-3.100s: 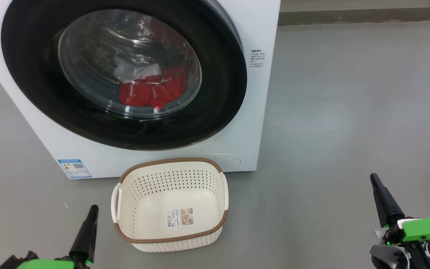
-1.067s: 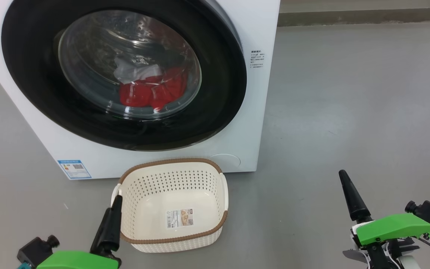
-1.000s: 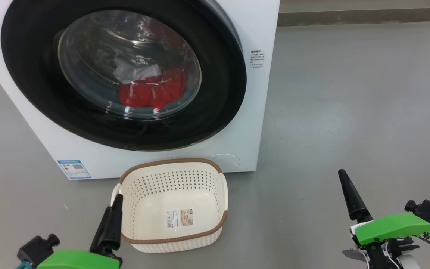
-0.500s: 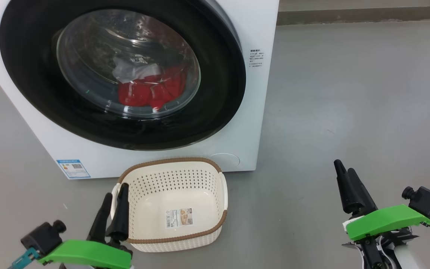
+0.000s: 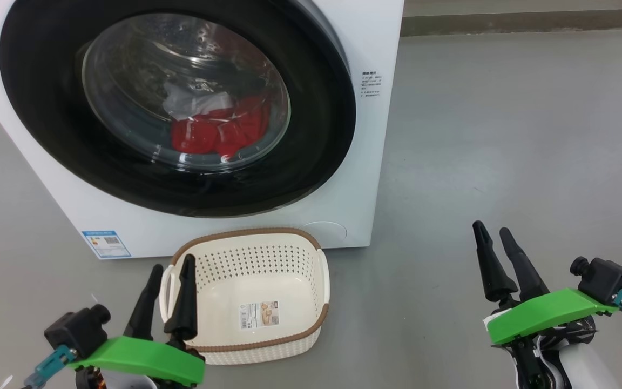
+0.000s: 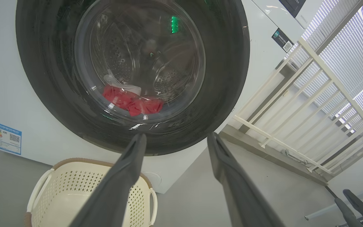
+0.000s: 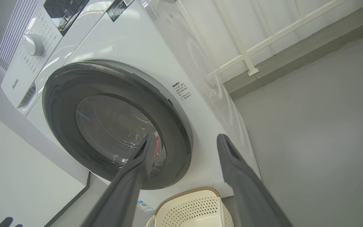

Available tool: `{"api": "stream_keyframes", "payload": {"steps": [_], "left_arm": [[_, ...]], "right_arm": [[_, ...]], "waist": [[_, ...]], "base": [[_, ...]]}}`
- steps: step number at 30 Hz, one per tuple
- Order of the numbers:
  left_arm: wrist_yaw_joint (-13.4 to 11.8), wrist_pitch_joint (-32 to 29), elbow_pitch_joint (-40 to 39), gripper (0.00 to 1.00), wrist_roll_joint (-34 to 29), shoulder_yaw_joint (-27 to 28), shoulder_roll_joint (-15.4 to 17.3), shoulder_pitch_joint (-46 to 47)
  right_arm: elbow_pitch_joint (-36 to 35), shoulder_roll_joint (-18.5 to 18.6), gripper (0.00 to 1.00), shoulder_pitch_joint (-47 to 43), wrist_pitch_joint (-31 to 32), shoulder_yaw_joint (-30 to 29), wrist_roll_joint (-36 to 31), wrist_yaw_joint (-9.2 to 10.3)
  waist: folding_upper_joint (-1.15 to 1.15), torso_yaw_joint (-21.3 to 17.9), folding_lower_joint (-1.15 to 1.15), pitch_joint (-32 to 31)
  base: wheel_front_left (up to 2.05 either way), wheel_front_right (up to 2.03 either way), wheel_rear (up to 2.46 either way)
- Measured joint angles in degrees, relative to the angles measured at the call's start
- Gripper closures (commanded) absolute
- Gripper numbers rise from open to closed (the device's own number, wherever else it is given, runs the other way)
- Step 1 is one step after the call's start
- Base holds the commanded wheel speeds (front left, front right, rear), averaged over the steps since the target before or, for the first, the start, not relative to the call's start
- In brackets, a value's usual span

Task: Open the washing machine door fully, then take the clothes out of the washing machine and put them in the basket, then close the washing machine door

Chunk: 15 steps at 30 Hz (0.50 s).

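Door check. The large round washing machine door with a glossy black rim and bulging clear glass window (image 5: 143, 65) sits shut against the big white front-loading washing machine (image 5: 143, 232). No gap shows along its edge in the right wrist view. The bright red clothes with a white part (image 5: 219, 132) lie heaped low in the drum, behind the glass. The small cream perforated plastic basket with a brown woven-look rim (image 5: 246, 233) stands empty on the grey floor (image 5: 505, 135), just in front of the machine and below the door.

Left claw (image 5: 173, 263): fingers spread, nothing between them, low by the basket's left handle. Whether it touches the handle cannot be told.
Right claw (image 5: 489, 228): fingers spread, empty, well apart from the basket, over bare floor to the right of the machine.

Judged stage: the first step, opening the door, is not yet begun.

Risks from here:
- The left claw, rising toward the door, could clip the basket handle and shove or tip the light basket out of place.
- The rim is smooth and glossy, so a finger hooked on its edge may slide off before the latch gives. The handle recess is not plain in the head view.
- The hinge side is uncertain, and a pull on the wrong edge would strain the door.
- A door left half open would crowd the reach into the drum, and loose fabric could trail and miss the basket.
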<state>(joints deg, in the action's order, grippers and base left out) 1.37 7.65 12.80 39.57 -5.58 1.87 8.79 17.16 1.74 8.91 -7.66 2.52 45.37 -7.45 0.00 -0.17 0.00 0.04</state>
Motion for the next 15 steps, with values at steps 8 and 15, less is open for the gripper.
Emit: {"api": "stream_keyframes", "payload": {"steps": [8,15], "left_arm": [[-1.23,1.22,0.55,0.0,-5.13,-0.53,0.01,1.01],[-2.49,2.49,0.36,0.0,-9.7,-1.42,0.03,1.2]], "right_arm": [[-0.2,0.12,0.0,1.92,-1.38,0.03,-5.82,0.0],[-0.27,0.21,0.0,1.98,-2.49,0.07,-10.43,0.0]], "waist": [[0.0,-0.26,0.0,0.02],[0.0,-0.37,0.0,0.15]], "base": [[0.0,0.0,0.0],[0.0,0.0,0.0]]}}
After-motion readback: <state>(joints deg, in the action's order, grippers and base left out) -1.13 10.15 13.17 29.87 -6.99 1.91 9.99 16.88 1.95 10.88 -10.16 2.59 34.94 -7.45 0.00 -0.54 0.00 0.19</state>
